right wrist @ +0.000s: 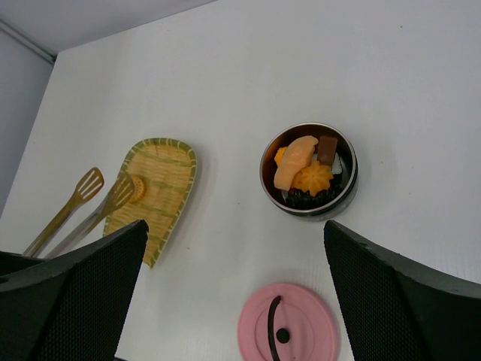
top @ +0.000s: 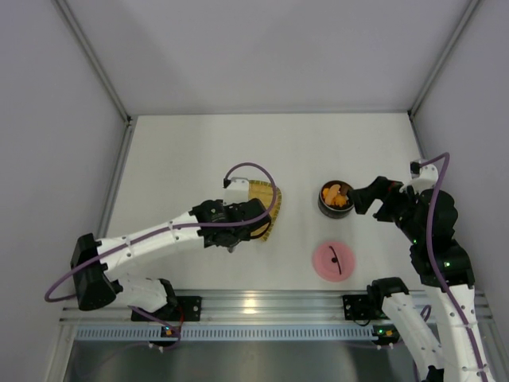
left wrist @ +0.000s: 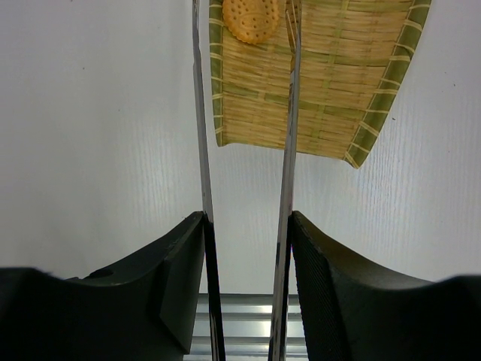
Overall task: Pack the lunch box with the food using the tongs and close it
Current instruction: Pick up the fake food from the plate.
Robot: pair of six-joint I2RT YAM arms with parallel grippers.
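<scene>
My left gripper [left wrist: 246, 226] is half open around the tongs [left wrist: 203, 150]; both fingers lie against the two thin blades from outside. The blade tips reach over the yellow woven tray [left wrist: 338, 90] and flank a round orange cookie [left wrist: 250, 19] lying on it. From above, the left gripper [top: 242, 216] sits at the tray's near-left edge. The lunch box [right wrist: 351, 180] stands uncovered to the right, holding orange, brown and black food [right wrist: 304, 169]. Its pink lid [right wrist: 288, 331] lies flat on the table nearer the arms. My right gripper [top: 367, 197] hangs open and empty just right of the lunch box.
The table is walled in by grey panels on the left, back and right. An aluminium rail [top: 262, 306] with the arm bases runs along the near edge. A purple cable [top: 254, 169] loops over the left wrist above the tray.
</scene>
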